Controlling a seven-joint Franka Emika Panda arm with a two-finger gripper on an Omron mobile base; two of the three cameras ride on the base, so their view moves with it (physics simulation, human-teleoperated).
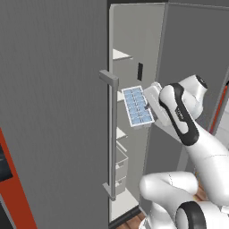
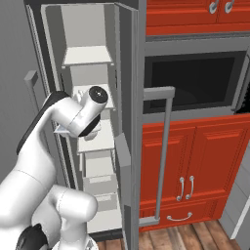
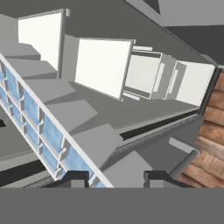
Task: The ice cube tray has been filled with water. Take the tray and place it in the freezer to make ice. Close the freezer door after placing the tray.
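The ice cube tray [image 1: 137, 106], white with two rows of pale blue cells, hangs tilted on its side at mid height in the mouth of the freezer [image 1: 134, 40]. My gripper [image 1: 147, 107] is shut on its right long edge. In the hand view the tray [image 3: 43, 127] runs diagonally from the left edge down to my gripper [image 3: 114, 180], and beyond it are the freezer's white shelves [image 3: 103, 65] and drawers [image 3: 148, 74]. The freezer door [image 2: 132, 146] stands wide open on the right of the compartment, edge-on, with its bar handle [image 2: 163, 146] facing away from the shelves.
The other grey fridge door [image 1: 53, 112] is closed on the left, and its bar handle [image 1: 110, 134] lies close to the tray's left side. Red cabinets [image 2: 195, 166] and a dark microwave [image 2: 195, 80] stand beyond the open door. The floor [image 3: 214, 127] is wood.
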